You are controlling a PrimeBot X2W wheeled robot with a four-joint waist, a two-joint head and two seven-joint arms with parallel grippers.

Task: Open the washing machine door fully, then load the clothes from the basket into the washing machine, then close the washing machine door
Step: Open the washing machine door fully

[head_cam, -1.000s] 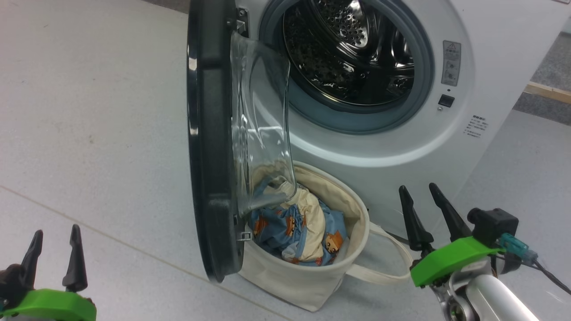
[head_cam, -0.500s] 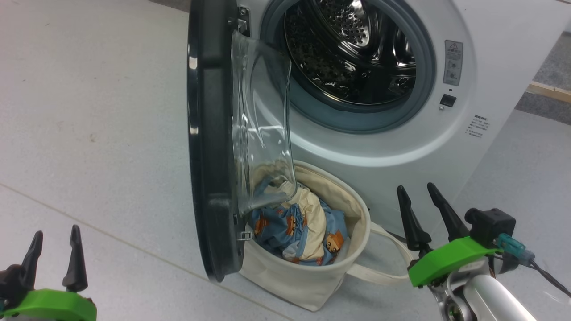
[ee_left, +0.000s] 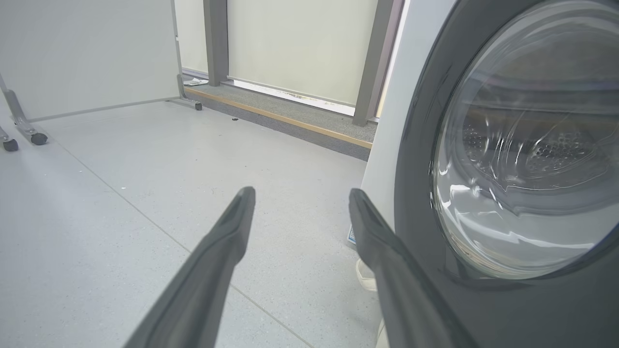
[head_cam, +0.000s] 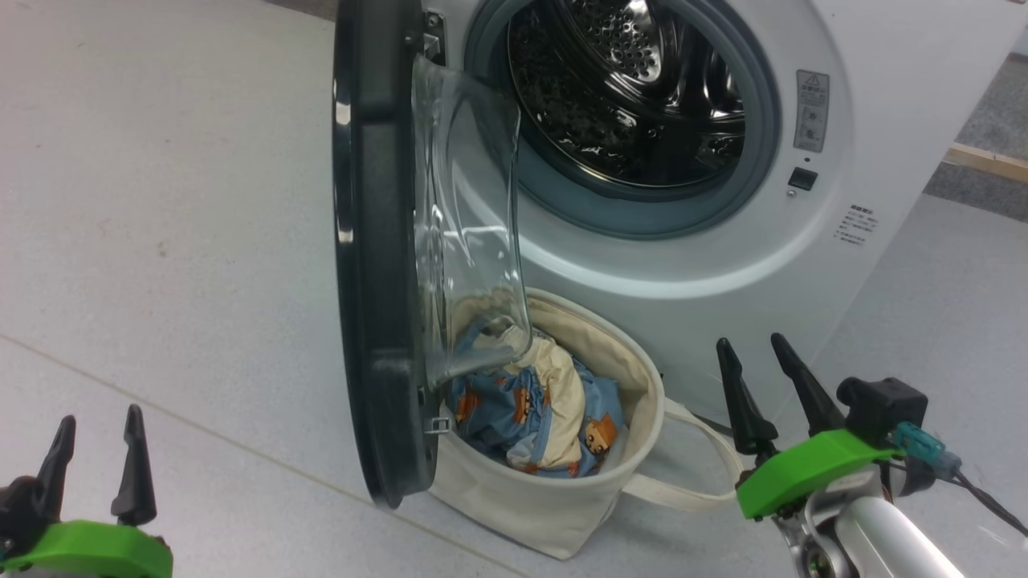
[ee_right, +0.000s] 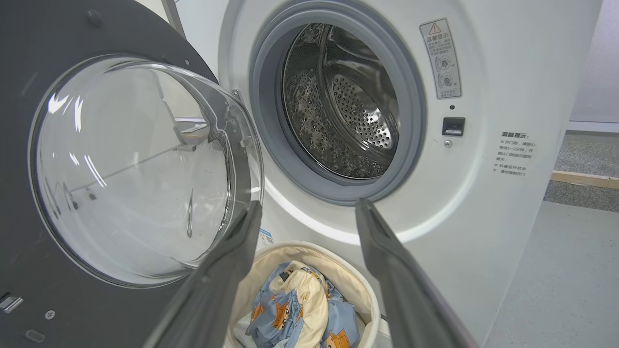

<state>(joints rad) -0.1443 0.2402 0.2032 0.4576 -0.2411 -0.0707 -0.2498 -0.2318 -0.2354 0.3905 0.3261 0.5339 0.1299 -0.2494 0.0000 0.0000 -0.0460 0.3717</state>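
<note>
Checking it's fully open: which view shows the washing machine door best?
Head view: the washing machine door stands edge-on, its swing from the washing machine plain. Right wrist view shows its inner face; left wrist, its outer face.

door (ee_right: pixel 130 164) open | drum (ee_right: pixel 348 121) seemingly empty | clothes (ee_right: pixel 300 314) in basket (ee_right: pixel 346 280) | gripper (ee_right: pixel 309 204) spread

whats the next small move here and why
Probably nudge the washing machine door wider with the left pincer, pushing its inner face away from the opening. It stands about square to the washing machine, its glass bulge overhanging the clothes in the basket, so lifting them out looks obstructed.
</note>
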